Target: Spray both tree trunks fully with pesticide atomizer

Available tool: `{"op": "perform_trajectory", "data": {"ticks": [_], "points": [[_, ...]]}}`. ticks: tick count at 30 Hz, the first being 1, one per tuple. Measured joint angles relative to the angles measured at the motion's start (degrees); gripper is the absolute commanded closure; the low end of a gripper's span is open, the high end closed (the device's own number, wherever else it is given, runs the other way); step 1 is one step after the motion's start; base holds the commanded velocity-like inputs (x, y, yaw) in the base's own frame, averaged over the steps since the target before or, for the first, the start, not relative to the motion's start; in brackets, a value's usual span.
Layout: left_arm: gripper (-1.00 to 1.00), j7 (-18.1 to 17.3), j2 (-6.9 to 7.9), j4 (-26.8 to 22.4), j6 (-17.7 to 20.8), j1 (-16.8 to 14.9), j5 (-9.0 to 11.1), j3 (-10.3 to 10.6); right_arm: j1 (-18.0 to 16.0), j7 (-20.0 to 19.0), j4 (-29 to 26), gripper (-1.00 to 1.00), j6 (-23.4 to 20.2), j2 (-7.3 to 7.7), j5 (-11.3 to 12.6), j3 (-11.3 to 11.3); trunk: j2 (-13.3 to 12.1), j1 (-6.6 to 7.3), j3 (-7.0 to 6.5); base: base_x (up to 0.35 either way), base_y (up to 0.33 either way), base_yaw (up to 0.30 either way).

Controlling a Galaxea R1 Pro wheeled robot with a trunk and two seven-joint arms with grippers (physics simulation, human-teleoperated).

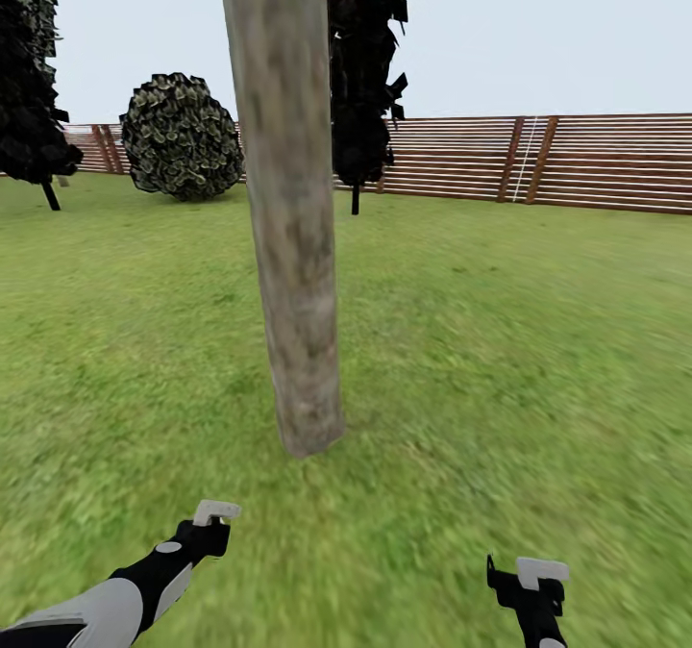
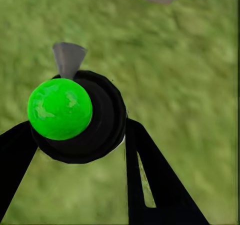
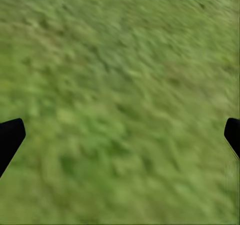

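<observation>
Currently, per view:
Trunk (image 1: 288,206): upright on grass (image 1: 500,360), top cut off by frame edge; foliage hidden.
Left gripper (image 2: 80,135): clenched on atomizer (image 2: 77,117), a dark round body with green cap; label unreadable.
Right gripper (image 3: 120,135): spread wide, nothing between fingertips (image 3: 10,137).
Fence (image 1: 577,162): behind, partly blocked by trunk.

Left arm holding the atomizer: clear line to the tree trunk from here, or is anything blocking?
Probably yes. The left gripper is shut on the atomizer, and only open grass lies between it and the tree trunk just ahead. Nothing blocks the way.
</observation>
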State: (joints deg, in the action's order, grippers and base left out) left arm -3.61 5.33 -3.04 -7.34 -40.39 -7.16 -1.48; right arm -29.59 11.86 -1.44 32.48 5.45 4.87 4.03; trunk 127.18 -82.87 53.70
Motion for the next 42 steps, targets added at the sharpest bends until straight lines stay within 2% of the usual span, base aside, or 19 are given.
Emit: {"op": "perform_trajectory", "data": {"ticks": [6,15,21,22,23,24,25,27,28,30,32,33,35,38,41,42], "points": [[1.00,-0.1,-0.09,0.0,0.0,0.0,0.0,0.0,0.0,0.0,0.0,-1.00,0.0,0.00,0.0,0.0,0.0,-0.01,0.00,0.264,-0.183,0.000],[1.00,-0.2,-0.51,0.0,0.0,0.0,-0.1,0.0,0.0,0.0,-0.1,-1.00,0.0,0.00,0.1,0.0,0.0,-0.03,0.00,0.097,-0.260,-0.002],[1.00,0.0,-0.51,0.0,0.0,0.0,-0.1,0.0,0.0,0.0,-0.1,-1.00,0.0,0.00,0.1,0.0,0.0,-0.03,0.00,0.006,-0.112,-0.213],[1.00,0.0,-0.70,-0.6,4.2,-0.1,-0.1,0.0,0.0,0.1,-0.1,-1.00,0.0,0.03,0.1,0.0,0.0,-0.03,0.00,0.000,-0.001,-0.047],[1.00,0.1,-1.16,-2.9,11.3,-0.2,0.0,0.0,0.0,0.1,-0.1,-1.00,0.0,0.07,0.1,0.0,0.0,-0.03,0.00,0.000,-0.001,-0.024],[1.00,0.0,-1.38,-5.6,14.4,-0.2,0.0,0.0,0.0,0.1,-0.1,-1.00,0.0,0.16,0.1,0.0,0.0,-0.03,-0.01,0.000,0.000,-0.005],[1.00,-0.1,-1.76,-11.2,20.3,-0.3,0.0,0.0,0.0,0.0,-0.1,-1.00,0.0,0.18,0.0,0.0,0.0,-0.03,-0.01,0.000,0.000,-0.003],[1.00,-0.4,-1.90,-15.2,26.4,-0.4,0.0,0.1,0.0,-0.1,-0.1,-1.00,0.0,0.11,0.0,0.0,0.0,-0.03,0.00,0.000,0.000,-0.001],[1.00,-0.7,-1.28,-17.2,28.8,-0.5,-0.3,0.1,0.0,-0.2,-0.1,-1.00,0.0,0.09,0.0,0.0,0.0,-0.03,-0.01,0.000,0.000,0.000],[1.00,-0.8,0.30,-17.8,29.5,-0.4,-0.4,0.1,0.0,-0.2,-0.1,-1.00,0.0,0.09,0.0,0.0,0.0,-0.03,0.00,0.000,0.000,0.000],[1.00,-0.8,1.06,-18.0,29.8,-0.4,-0.2,0.2,0.0,-0.2,-0.1,-1.00,0.0,0.08,0.0,0.0,0.0,-0.03,0.00,0.000,0.000,0.000],[1.00,-0.7,0.48,-18.1,29.9,-0.4,0.1,0.3,0.0,-0.2,-0.1,-1.00,0.0,0.15,0.0,0.0,0.0,-0.03,0.00,0.000,0.000,0.000],[1.00,-0.7,-1.87,-18.1,30.0,-0.7,0.2,0.4,0.0,-0.2,-0.1,-1.00,0.0,0.22,0.0,0.0,0.0,-0.03,0.00,0.000,0.000,0.000],[1.00,-0.8,-4.62,-18.1,30.1,-1.0,0.2,0.5,0.0,-0.1,-0.1,-1.00,0.0,0.25,0.0,0.0,0.0,-0.03,0.00,0.000,0.000,0.000],[1.00,-0.8,-4.11,-18.5,30.1,-1.1,-0.3,0.4,0.0,-0.1,-0.1,-1.00,0.0,0.26,0.0,0.0,0.0,-0.03,0.00,-0.032,0.000,0.000],[1.00,-0.8,-3.17,-19.2,30.1,-1.0,-0.6,0.3,0.0,-0.1,-0.1,-1.00,0.0,0.26,0.0,0.0,0.0,-0.04,0.00,-0.279,0.000,0.000]]}}
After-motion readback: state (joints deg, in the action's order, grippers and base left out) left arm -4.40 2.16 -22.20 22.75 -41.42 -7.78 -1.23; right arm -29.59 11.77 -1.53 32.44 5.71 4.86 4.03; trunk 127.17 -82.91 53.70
